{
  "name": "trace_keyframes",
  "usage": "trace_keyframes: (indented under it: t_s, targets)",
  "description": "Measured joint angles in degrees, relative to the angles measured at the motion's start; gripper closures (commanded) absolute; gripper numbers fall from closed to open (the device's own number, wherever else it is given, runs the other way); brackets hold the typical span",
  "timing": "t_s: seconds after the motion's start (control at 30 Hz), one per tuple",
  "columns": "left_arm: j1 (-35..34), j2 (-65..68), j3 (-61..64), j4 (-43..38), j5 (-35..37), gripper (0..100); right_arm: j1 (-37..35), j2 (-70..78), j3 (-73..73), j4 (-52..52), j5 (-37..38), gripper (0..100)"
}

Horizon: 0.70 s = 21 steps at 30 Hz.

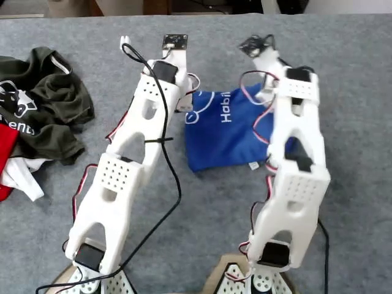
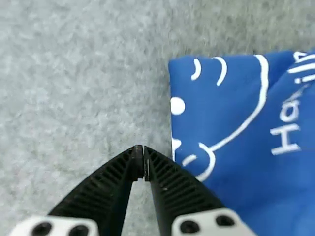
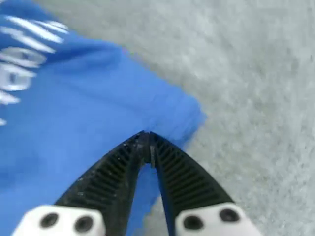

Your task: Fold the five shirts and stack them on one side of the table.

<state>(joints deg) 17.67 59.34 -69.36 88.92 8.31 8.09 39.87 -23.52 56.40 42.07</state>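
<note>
1. The blue shirt lies mid-frame in the high view on the grey surface, between the arms. A heap of shirts sits at the left edge.
2. The left hand is pinched closed and holds nothing, just beside the shirt's edge. The right hand is also closed, over a corner (whether it nips cloth is unclear).
3. A good fold likely needs both hands to grip matching corners and carry them over level.
4. The arms cover the shirt's sides, and the frame cuts off the heap, so its count is uncertain.

Overhead view, close downward wrist views, shirt shared
</note>
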Motion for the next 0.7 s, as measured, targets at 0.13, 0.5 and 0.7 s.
trace_keyframes:
  t_s: [0.13,0.5,0.7]
  targets:
    - [1.1,3.4,-1.1,-3.4,0.0,98,3.3,6.2,-8.1,1.5,-0.3,99.0]
    - [1.0,4.6,-14.4,-4.5,0.1,98,3.8,7.1,-26.9,22.2,-0.4,99.0]
    - [1.0,4.9,-17.2,-4.1,0.0,98,3.8,6.9,-38.3,33.4,-1.5,98.9]
